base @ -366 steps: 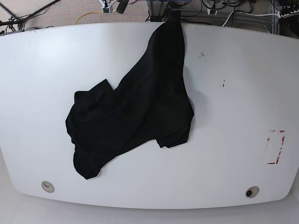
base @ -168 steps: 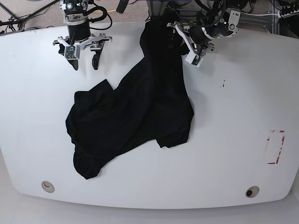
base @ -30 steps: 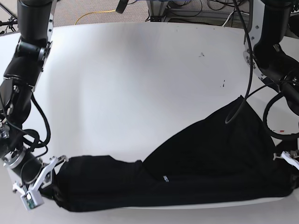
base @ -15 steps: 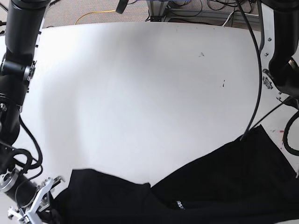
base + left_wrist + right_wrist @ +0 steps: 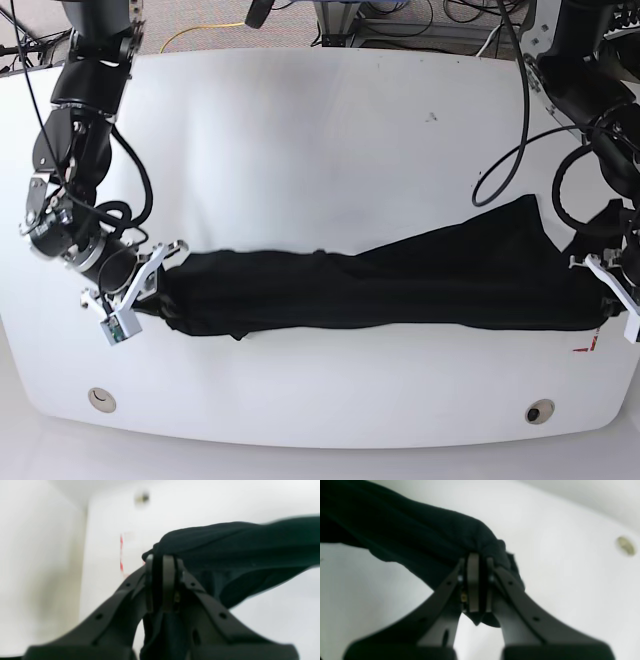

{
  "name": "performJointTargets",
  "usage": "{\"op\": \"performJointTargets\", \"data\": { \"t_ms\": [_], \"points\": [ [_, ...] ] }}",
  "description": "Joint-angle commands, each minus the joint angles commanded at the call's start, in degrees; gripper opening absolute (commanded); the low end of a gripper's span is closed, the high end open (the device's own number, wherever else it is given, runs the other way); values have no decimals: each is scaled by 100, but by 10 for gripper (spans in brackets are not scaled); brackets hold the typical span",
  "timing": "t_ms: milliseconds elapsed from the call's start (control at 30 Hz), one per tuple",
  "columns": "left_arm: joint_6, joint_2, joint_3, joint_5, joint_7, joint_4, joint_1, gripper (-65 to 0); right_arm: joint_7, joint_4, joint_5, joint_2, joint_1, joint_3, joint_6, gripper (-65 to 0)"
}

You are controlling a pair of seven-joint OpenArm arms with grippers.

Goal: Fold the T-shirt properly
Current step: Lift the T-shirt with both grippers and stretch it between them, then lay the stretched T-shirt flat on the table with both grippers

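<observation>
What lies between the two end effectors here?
In the base view, only the T-shirt, stretched across the table from the right end effector to the left end effector, both clamped on it.

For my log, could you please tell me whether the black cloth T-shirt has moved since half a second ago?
Yes. The black cloth T-shirt has shifted away from the white table's near edge, toward its middle.

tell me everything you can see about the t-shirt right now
The T-shirt is plain black, soft cloth, pulled out into a long wrinkled band across the near half of the white table. The right gripper is shut on one bunched end and the left gripper is shut on the other. The band is wider toward the left gripper's end. No print shows in these views.
</observation>
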Motion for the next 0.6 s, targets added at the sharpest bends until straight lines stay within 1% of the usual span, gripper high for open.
{"op": "performJointTargets", "data": {
  "t_ms": [100,267,400,467,600],
  "points": [
    [0,9,-176,0,0,0,563,-633,9,167,-9,-149,-484,149,0,-650],
    [0,26,-167,0,0,-9,1398,-635,9,193,26,-334,-1196,229,0,-650],
    [0,26,-176,0,-180,-18,2075,-636,35,167,18,-422,-1749,229,0,-650],
    [0,26,-176,0,-251,-18,2356,-636,35,185,-9,-580,-2022,229,0,-650],
    [0,9,-264,0,-400,-18,2840,-636,35,185,-9,-791,-2453,484,0,-650]
  ]
}}
